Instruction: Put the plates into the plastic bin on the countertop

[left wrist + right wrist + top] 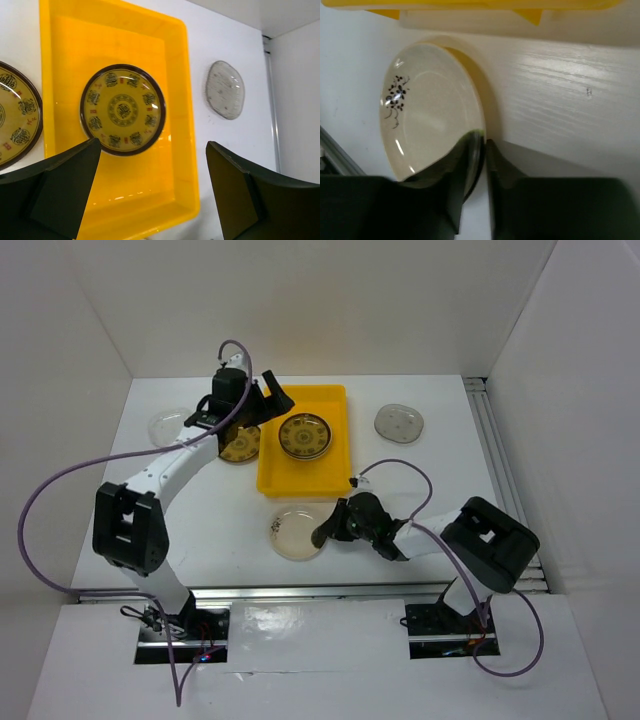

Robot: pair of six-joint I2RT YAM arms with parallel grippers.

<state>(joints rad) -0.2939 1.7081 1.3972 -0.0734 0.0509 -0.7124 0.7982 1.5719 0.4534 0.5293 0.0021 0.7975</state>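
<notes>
The white countertop [450, 475] bears a yellow plastic bin [300, 486], a gold-brown plate [240, 448] just left, a clear plate [165, 425] farther left, a grey plate [399, 423] right, a cream plate [293, 535] in front.

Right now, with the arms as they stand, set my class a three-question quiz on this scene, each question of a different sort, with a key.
1. True or false: the bin holds two plates.
2. Which plate does the right gripper pinch by its rim? A) grey B) cream C) clear
3. Fill in: the left gripper hangs ____ over the bin.

Key
1. False: only one gold plate lies in it.
2. B: the cream plate, in front of the bin.
3. open
</notes>
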